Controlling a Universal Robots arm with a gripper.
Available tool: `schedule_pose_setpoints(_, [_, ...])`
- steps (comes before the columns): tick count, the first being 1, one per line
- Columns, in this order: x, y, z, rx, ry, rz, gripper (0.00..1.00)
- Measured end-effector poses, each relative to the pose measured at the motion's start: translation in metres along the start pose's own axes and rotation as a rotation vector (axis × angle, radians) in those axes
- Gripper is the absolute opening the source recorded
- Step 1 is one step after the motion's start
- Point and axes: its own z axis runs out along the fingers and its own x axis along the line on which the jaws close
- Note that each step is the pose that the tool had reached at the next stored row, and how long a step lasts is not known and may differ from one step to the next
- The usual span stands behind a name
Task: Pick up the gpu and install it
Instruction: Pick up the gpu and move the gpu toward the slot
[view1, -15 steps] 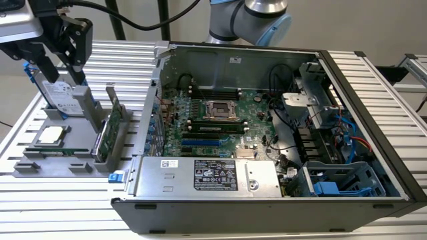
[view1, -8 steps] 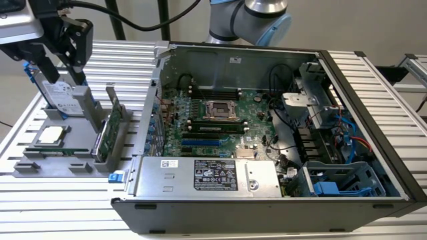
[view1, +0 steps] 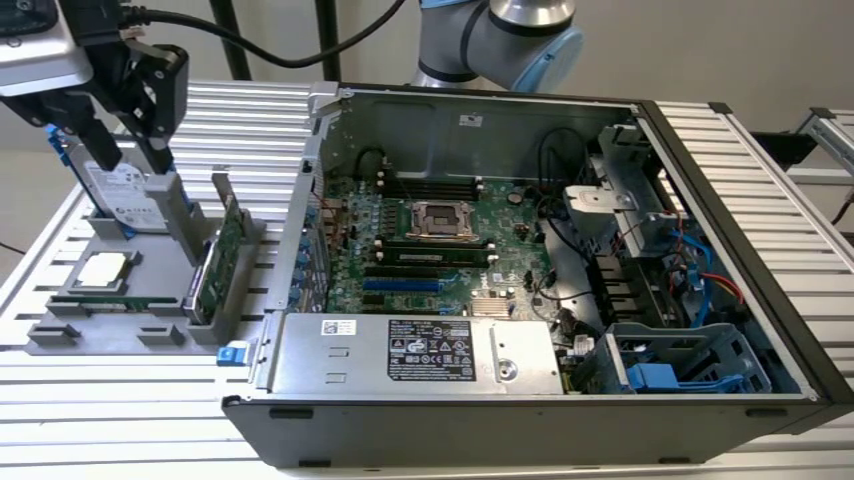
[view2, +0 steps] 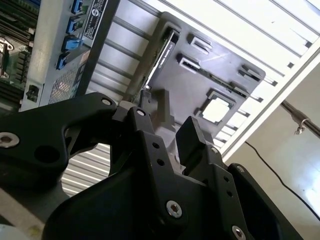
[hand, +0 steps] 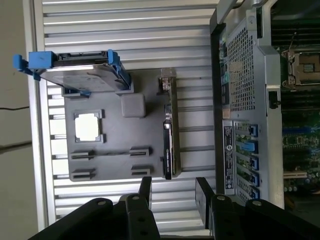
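Observation:
The gpu (view1: 230, 252) is a green card standing on edge in a slot of the grey holder (view1: 147, 300), at the exterior view's left, beside the open computer case (view1: 534, 230). In the first wrist view the gpu (hand: 168, 135) appears edge-on, with my gripper (hand: 174, 197) open and nothing between its black fingers (hand: 145, 192). The gripper (view1: 130, 150) hangs above the holder, apart from the card. In the second wrist view, the gripper (view2: 175, 120) is in front of the holder (view2: 200, 85) and the card's edge (view2: 163, 54).
On the holder also rest a silver hard drive (view1: 120, 190) with blue rails (hand: 40, 60), a square processor chip (view1: 107, 270) and a thin memory stick (view1: 100, 303). The case holds a motherboard (view1: 441, 240) and a power supply (view1: 414, 350). Ribbed aluminium table (view1: 107, 400) lies around.

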Motion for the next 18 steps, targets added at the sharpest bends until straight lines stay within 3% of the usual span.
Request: schedule_pose_setpoints(18, [-0.0023, 0.0031, 0.0068, 0.0001, 0.0002, 0.0, 1.0])
